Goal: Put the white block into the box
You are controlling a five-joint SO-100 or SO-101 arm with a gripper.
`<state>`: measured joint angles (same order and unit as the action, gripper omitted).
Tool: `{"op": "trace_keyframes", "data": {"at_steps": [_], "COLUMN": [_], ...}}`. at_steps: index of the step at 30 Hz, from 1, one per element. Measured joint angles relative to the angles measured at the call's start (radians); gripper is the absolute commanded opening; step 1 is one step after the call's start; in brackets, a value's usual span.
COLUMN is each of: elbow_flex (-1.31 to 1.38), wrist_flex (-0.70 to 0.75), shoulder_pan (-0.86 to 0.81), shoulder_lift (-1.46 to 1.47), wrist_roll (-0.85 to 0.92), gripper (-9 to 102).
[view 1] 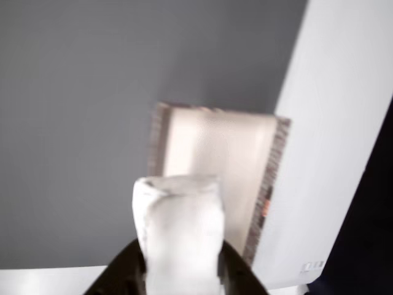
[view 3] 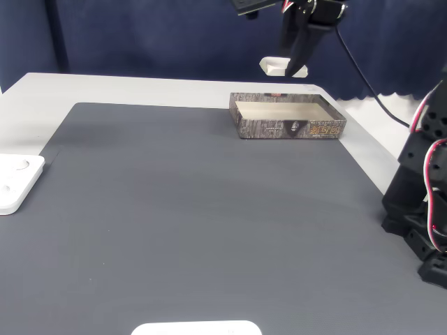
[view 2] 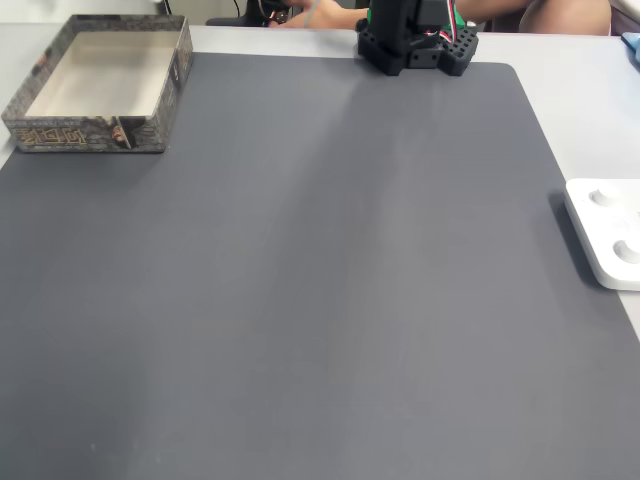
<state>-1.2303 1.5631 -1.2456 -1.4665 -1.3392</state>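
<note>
High above the box point(view 3: 288, 118), the white block point(view 3: 283, 67) is gripped by the closed hand point(view 3: 292, 68); in the other view, the block is seen over the box's cream interior.

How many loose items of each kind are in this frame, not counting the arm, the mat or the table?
White block, held in the gripper above the box: 1
Box, empty inside: 1
Flat white devices: 2, one with round buttons at the mat's left edge in a fixed view, one at the bottom edge
Total: 4
</note>
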Motion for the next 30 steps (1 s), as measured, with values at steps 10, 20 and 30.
{"op": "trace_keyframes", "data": {"at_steps": [10, 20, 30], "elbow_flex": [0.270, 0.391, 0.397], "wrist_flex": [0.000, 0.000, 0.029], "shoulder_pan": [-0.051, -0.087, -0.091], "shoulder_lift": [0.336, 0.495, 0.565], "wrist_roll": [0.000, 0.000, 0.000], "gripper": [-2, -2, -2]}}
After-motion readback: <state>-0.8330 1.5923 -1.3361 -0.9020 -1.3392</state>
